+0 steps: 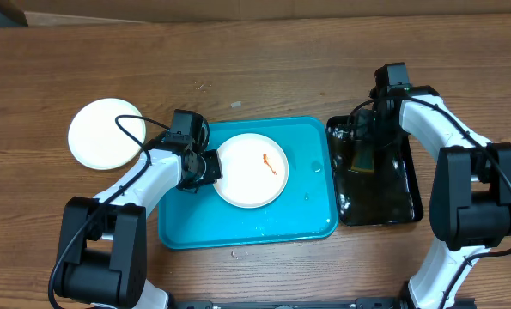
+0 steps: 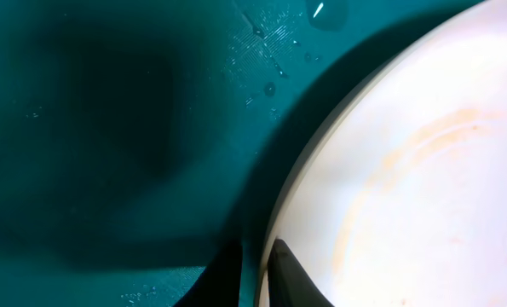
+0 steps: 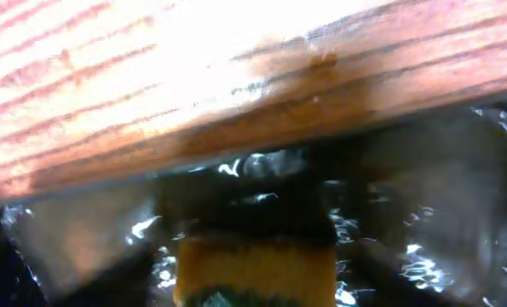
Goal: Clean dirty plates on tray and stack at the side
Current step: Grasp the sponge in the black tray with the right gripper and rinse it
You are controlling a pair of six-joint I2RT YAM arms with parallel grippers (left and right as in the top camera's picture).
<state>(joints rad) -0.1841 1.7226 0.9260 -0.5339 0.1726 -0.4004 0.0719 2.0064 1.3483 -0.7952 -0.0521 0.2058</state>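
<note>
Left claw (image 1: 209,168) straddles the dirty plate's left rim; the plate lies rightward of it, flat inside the teal tray (image 1: 238,227). Left of the tray a pale plate (image 1: 107,133) rests on the bench (image 1: 264,60); right of it a black tray (image 1: 392,202) holds a sponge (image 1: 364,161) beneath the right claw (image 1: 363,146), whose spread is wide.

a: where's the left gripper (image 1: 210,166)?
b: low, its arm stretched forward and rightward, fingers (image 2: 294,280) nearly together, loosely around a plate (image 1: 251,172) rim.
a: and the right gripper (image 1: 364,148)?
b: arm hooked inward to its left, wrist pointing down. jaws wide open.
</note>
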